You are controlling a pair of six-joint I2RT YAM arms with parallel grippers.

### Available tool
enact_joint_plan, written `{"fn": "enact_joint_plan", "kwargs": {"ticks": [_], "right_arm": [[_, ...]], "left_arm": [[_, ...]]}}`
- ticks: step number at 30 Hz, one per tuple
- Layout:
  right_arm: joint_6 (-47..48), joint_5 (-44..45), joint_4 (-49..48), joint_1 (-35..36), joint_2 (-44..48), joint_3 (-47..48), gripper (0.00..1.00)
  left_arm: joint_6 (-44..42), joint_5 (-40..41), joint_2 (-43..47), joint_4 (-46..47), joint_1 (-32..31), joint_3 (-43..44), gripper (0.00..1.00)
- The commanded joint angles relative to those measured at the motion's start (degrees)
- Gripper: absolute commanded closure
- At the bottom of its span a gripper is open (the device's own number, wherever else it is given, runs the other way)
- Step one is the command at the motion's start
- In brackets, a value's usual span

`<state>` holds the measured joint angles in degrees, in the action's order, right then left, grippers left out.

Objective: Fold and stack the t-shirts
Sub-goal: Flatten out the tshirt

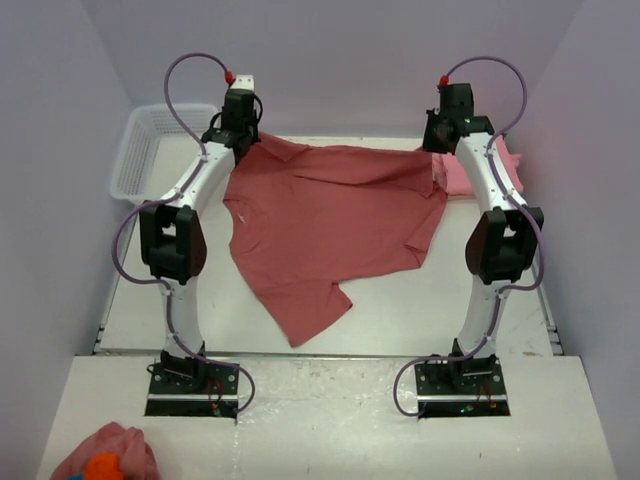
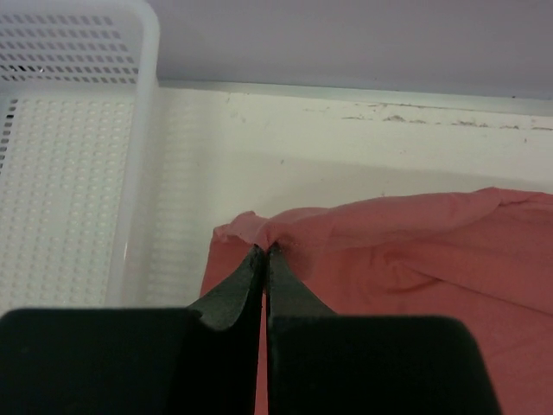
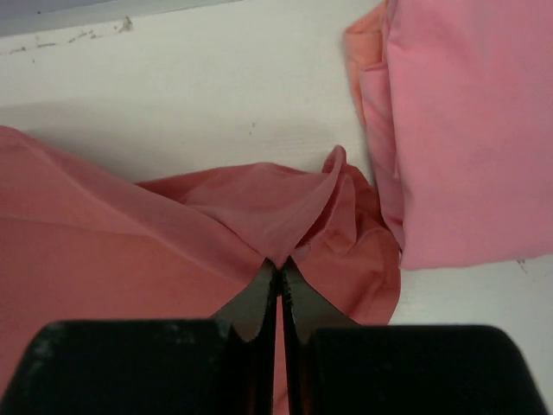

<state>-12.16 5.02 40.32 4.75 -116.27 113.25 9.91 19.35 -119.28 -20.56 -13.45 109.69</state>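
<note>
A dusty rose-red t-shirt (image 1: pixel 320 225) lies spread and wrinkled across the middle of the table. My left gripper (image 1: pixel 240 140) is shut on its far left corner; in the left wrist view the fingertips (image 2: pixel 263 251) pinch the shoulder of the shirt (image 2: pixel 406 251). My right gripper (image 1: pixel 440 145) is shut on its far right corner; in the right wrist view the tips (image 3: pixel 278 264) pinch a fold of the shirt (image 3: pixel 112 259). A folded lighter pink t-shirt (image 1: pixel 500 170) lies at the far right, also in the right wrist view (image 3: pixel 467 130).
A white perforated basket (image 1: pixel 150 150) stands at the far left, close to the left gripper (image 2: pixel 60 156). A small pink cloth lump with an orange patch (image 1: pixel 105 455) lies on the near ledge at the left. Grey walls enclose the table.
</note>
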Motion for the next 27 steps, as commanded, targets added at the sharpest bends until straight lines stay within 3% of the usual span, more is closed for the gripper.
{"fn": "enact_joint_plan", "kwargs": {"ticks": [1,9,15,22,27], "right_arm": [[2.06,0.87,0.73,0.08,-2.98,8.46,1.0],[2.23,0.34,-0.94,2.27,0.68,7.77,1.0],[3.02,1.66,4.15,8.07,16.4,10.4,1.0],[2.23,6.41,13.46,20.7,34.07,13.74,1.0],[1.53,14.99,20.13,30.92,43.65,17.61,1.0]], "left_arm": [[-0.07,-2.48,0.63,5.35,0.45,4.39,1.0],[3.01,-6.51,10.2,5.18,0.27,1.58,1.0],[2.92,-13.64,26.54,-1.58,-1.31,2.89,1.0],[1.87,-13.1,39.02,-18.36,-1.75,23.62,1.0],[2.65,-16.54,49.31,-17.24,-1.75,25.49,1.0]]}}
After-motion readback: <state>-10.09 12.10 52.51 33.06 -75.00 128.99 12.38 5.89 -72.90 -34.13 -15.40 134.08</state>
